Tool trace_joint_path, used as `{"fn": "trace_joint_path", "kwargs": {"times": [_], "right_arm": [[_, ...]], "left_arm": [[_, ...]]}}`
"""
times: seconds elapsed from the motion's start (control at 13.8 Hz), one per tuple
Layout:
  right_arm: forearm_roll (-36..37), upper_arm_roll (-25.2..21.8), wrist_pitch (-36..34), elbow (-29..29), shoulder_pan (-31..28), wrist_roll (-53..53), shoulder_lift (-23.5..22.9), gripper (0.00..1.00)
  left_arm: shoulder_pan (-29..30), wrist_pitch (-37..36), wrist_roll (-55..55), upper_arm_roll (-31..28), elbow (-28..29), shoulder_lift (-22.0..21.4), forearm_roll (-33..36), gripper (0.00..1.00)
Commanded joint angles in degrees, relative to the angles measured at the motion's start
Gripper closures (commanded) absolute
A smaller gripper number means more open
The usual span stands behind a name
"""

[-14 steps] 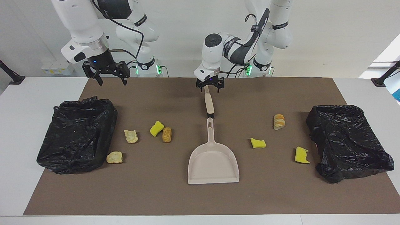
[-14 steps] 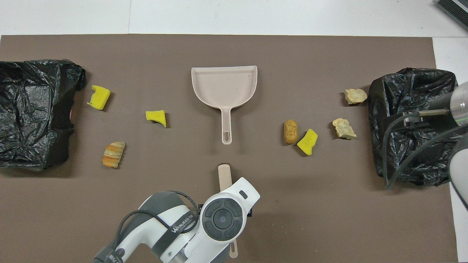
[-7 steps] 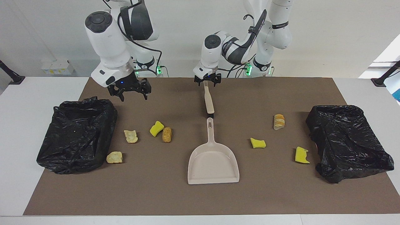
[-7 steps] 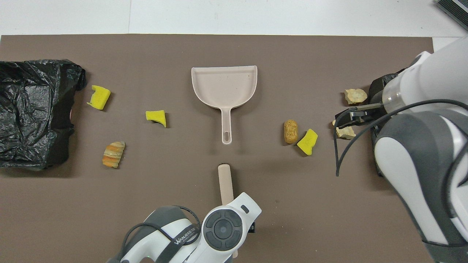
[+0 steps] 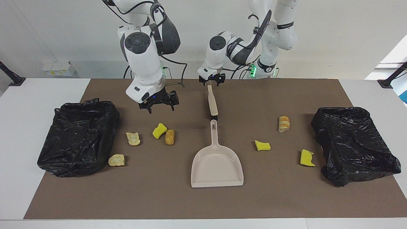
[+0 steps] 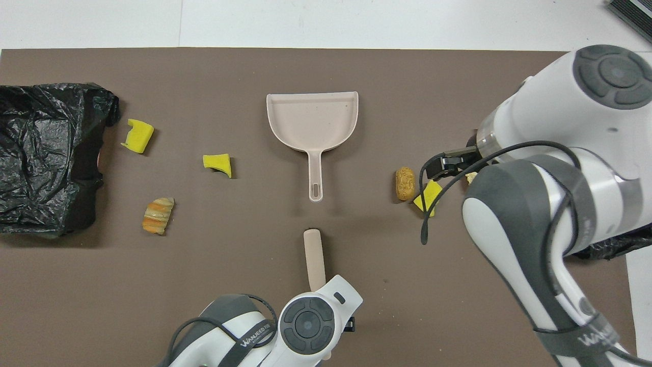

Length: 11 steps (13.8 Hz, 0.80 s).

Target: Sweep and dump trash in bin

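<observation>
Trash (image 5: 159, 130) lay unswept: seven scraps sat scattered on the tabletop (image 5: 159, 197), none in the dustpan (image 5: 217, 167) or either black bin (image 5: 78, 136). Left gripper (image 5: 211, 82) sat at the brush (image 5: 212, 103) handle's end nearest the robots; whether it gripped, I could not tell. Right gripper (image 5: 161, 106) hung open above the yellow and brown scraps toward its own end.

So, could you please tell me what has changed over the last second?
The right hand swung from above the bin toward the table's middle, open, now over the scraps. The left hand narrowed at the brush handle. Dustpan and scraps stayed put.
</observation>
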<state>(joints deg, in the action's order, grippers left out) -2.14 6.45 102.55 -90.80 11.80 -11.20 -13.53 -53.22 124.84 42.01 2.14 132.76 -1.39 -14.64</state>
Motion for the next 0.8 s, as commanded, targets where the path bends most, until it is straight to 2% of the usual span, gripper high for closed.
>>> {"fn": "trace_joint_path", "kwargs": {"times": [0.0,0.15,0.51,0.58,0.73], "right_arm": [[-2.0,0.8,3.9,4.8,1.2,-4.3,-5.9,0.0],[-2.0,1.1,7.3,7.8,2.6,-8.9,-9.4,0.0],[-1.9,1.1,13.5,9.2,4.9,-14.5,-15.0,0.0],[-1.5,1.1,14.3,10.9,6.7,-15.9,-17.0,0.0],[-1.1,0.5,15.1,14.3,10.0,-20.1,-20.9,0.0]], "left_arm": [[-1.3,1.4,-0.4,-1.0,2.3,-1.9,-1.0,0.23],[-1.3,1.4,-0.4,-1.0,2.2,-1.9,-1.0,0.28],[-0.9,1.2,-0.4,-1.0,2.3,-1.9,-1.1,0.36],[-0.8,1.0,-0.4,-1.0,2.3,-1.9,-1.2,0.45],[-0.7,0.8,-0.5,-1.1,2.3,-1.9,-1.2,0.7]]}}
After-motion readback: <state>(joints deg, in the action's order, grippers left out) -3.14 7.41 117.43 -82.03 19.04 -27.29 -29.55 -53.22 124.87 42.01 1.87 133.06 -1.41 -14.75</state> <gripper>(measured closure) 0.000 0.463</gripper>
